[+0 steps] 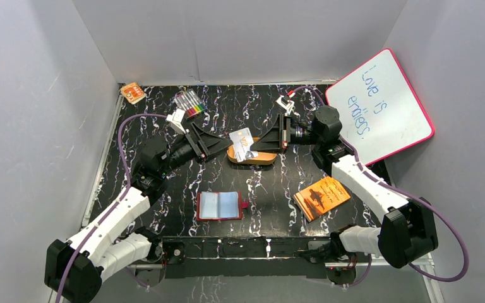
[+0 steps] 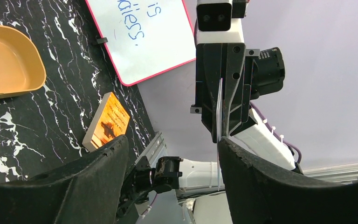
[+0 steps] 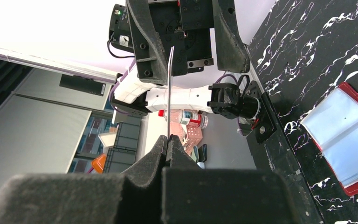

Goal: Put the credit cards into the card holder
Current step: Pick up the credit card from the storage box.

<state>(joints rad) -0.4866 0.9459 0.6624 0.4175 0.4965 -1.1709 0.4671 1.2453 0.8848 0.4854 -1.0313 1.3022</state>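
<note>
Now right jaws pinch the credit card, far edge between open left jaws

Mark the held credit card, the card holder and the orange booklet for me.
credit card [image 1: 243, 144]: top external view, middle of its pale face.
card holder [image 1: 220, 205]: top external view, centre of the open pale pockets, near the fold.
orange booklet [image 1: 321, 197]: top external view, centre of its cover.
</note>
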